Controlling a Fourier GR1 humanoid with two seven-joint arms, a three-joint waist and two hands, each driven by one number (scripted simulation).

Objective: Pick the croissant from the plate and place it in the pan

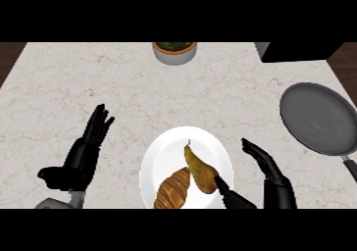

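Leftmost, the left hand rests on open counter, fingers straight and together, pointing up, clear of the white plate. The plate sits at the near edge, holding the croissant on its lower left beside a brownish pear. The right hand spreads over the plate's right rim, fingers straight, thumb touching the pear. Bare counter separates it from the grey pan at the right edge. A potted plant stands far back.
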